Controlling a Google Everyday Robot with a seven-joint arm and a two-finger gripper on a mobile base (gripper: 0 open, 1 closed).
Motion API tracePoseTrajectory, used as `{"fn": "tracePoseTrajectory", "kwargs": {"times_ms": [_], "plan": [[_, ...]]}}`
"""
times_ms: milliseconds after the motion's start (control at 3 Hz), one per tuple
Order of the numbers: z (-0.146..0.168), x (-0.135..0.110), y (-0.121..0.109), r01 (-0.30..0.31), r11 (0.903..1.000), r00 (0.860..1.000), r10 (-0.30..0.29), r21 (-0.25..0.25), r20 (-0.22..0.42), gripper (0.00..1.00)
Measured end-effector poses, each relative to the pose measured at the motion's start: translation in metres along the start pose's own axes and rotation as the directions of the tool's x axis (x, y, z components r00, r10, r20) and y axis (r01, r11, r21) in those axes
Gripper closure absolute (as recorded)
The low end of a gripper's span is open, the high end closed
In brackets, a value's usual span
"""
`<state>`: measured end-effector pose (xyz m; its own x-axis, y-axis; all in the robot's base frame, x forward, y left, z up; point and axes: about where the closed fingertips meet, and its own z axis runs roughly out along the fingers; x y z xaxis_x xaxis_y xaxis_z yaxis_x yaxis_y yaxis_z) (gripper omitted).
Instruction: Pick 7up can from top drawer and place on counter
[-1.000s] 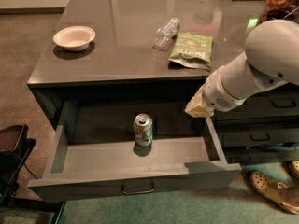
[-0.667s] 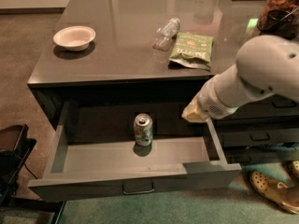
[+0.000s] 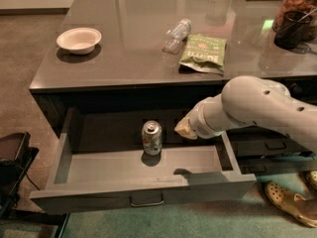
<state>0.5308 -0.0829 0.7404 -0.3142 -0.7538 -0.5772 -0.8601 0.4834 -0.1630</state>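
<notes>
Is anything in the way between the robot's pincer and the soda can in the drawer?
No, nothing visible is. The pincer hangs over the open top drawer, just to the right of the upright 7up can, and there is only an open gap between them.

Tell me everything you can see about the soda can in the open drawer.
The soda can is small, silver metal with greenish and reddish marks and a pull-tab top. It stands upright on the floor of the open drawer, near the middle. Nothing else touches it; the claw hangs to its right in the picture, apart from it.
</notes>
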Motion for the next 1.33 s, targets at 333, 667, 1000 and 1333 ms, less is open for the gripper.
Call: {"fn": "tracePoseTrajectory", "kwargs": {"times_ms": [333, 667, 1000, 1333], "plan": [[0.013, -0.005, -0.002, -0.029, 0.9992, 0.999, 0.027, 0.029, 0.04, 0.58], [0.021, -0.008, -0.003, -0.05, 0.9981, 0.997, 0.047, 0.037, 0.068, 0.36], [0.028, -0.01, -0.003, -0.065, 0.9975, 0.994, 0.062, 0.028, 0.09, 0.34], [0.035, -0.013, -0.002, -0.073, 0.9973, 0.992, 0.072, 0.011, 0.108, 0.33]]}}
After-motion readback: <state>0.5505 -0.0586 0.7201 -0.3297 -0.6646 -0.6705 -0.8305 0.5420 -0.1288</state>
